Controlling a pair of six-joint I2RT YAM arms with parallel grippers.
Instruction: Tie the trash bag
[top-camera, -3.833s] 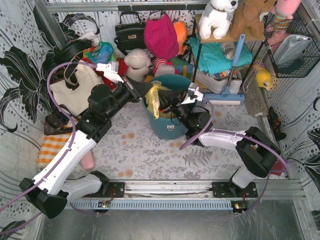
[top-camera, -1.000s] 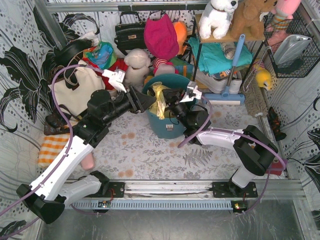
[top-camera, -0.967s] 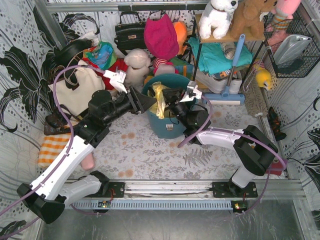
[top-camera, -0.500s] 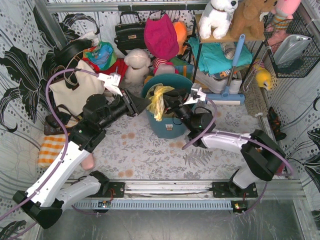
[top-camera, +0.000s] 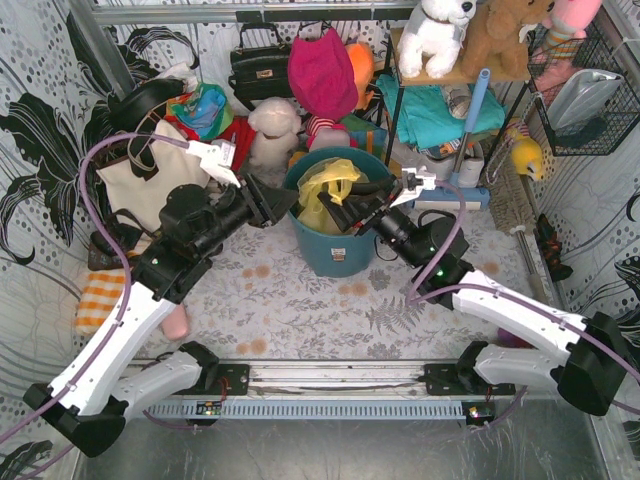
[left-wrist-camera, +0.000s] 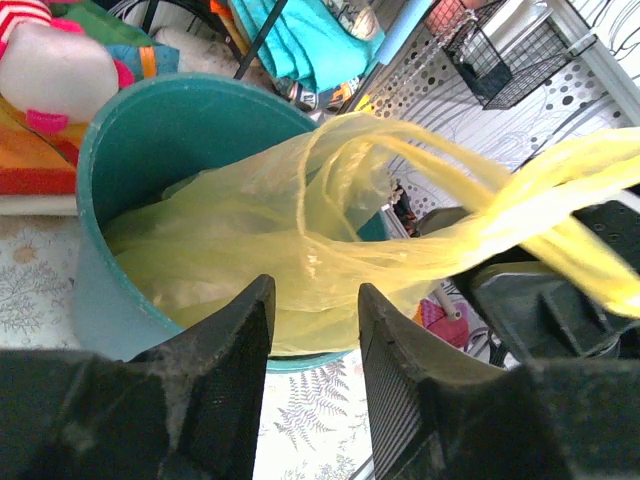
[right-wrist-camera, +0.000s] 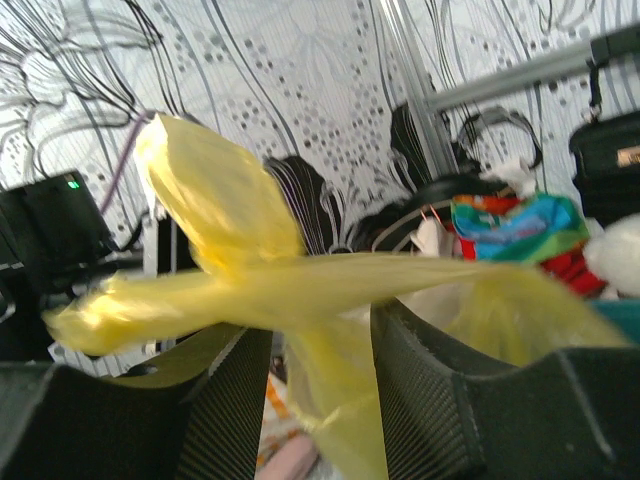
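The trash bag (top-camera: 325, 188) is thin yellow plastic sitting inside a round teal bin (top-camera: 330, 250), its loose top bunched above the rim. My left gripper (top-camera: 283, 202) is at the bin's left rim, open, and the bag (left-wrist-camera: 300, 240) lies just beyond its fingertips (left-wrist-camera: 240, 330) with nothing between them. My right gripper (top-camera: 338, 212) reaches over the bin from the right, jaws open. In the right wrist view a stretched strand of the bag (right-wrist-camera: 300, 275) runs across the finger pads (right-wrist-camera: 415, 370), and a fold hangs loosely in the gap, unclamped.
A cream tote bag (top-camera: 140, 180) stands left of the bin (left-wrist-camera: 110, 170). Plush toys and a black handbag (top-camera: 262, 65) crowd the back. A shelf with teal cloth (top-camera: 435, 110) and a blue-handled mop (top-camera: 465, 130) stand at back right. An orange checked cloth (top-camera: 100, 295) lies left.
My right gripper has opened and let go of the bag, and its arm has swung out to the right. The bag's top has slackened over the bin. My left gripper has backed off slightly.
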